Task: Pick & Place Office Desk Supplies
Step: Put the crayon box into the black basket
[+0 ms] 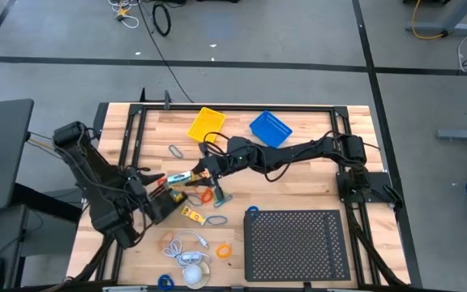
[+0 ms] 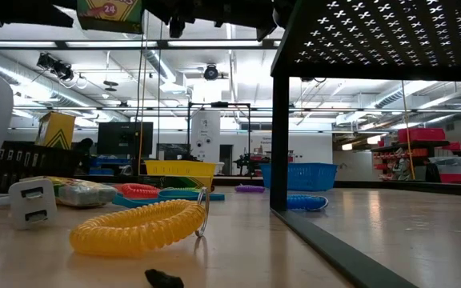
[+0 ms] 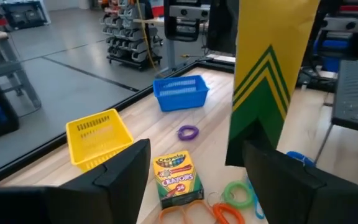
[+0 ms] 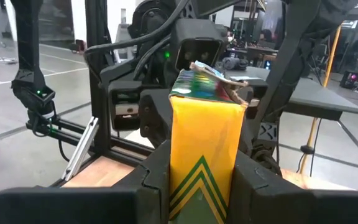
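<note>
Wooden table, yellow basket, blue basket, black perforated tray, crayon box

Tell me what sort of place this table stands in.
Probably a robotics lab or workshop in an open industrial hall. The low view shows exposed ceiling ducts and lights and shelving with red bins. The high view shows a concrete floor with taped lines and loose cables.

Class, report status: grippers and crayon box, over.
Right gripper shut on crayon box. Left gripper open, close by. Second crayon box on table below.
</note>
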Robot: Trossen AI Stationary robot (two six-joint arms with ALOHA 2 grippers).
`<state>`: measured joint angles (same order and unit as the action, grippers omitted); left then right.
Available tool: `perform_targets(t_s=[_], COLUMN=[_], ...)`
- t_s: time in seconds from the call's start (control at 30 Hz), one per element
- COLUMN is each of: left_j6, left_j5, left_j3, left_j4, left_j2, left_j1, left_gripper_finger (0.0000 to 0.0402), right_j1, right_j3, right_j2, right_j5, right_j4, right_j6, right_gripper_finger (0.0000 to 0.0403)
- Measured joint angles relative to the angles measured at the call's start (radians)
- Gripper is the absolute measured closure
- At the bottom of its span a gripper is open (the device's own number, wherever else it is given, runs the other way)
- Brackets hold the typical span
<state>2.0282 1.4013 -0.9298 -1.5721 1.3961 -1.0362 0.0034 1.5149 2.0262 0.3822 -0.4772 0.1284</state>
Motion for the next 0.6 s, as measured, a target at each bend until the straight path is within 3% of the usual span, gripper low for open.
perform_targets(t_s=[0.13, 0.37, 0.6], left_j6=[0.008, -0.053, -0.090], left_j5=[0.038, -0.004, 0.049], left_j3=[-0.002, -0.002, -0.002], left_j4=[0.003, 0.002, 0.003], left_j2=[-0.020, -0.027, -0.035], left_j1=[-0.051, -0.109, -0.190], left_gripper_finger=[0.0136, 0.0140, 0.0148], right_j1=[-0.003, -0.014, -0.024], right_j3=[0.000, -0.001, -0.001], right_j2=[0.003, 0.005, 0.005], right_j5=[-0.015, 0.025, 0.340], right_j4=[0.014, 0.011, 0.009], right_j6=[0.001, 0.003, 0.000], right_gripper_finger=[0.0308, 0.0308, 0.0308])
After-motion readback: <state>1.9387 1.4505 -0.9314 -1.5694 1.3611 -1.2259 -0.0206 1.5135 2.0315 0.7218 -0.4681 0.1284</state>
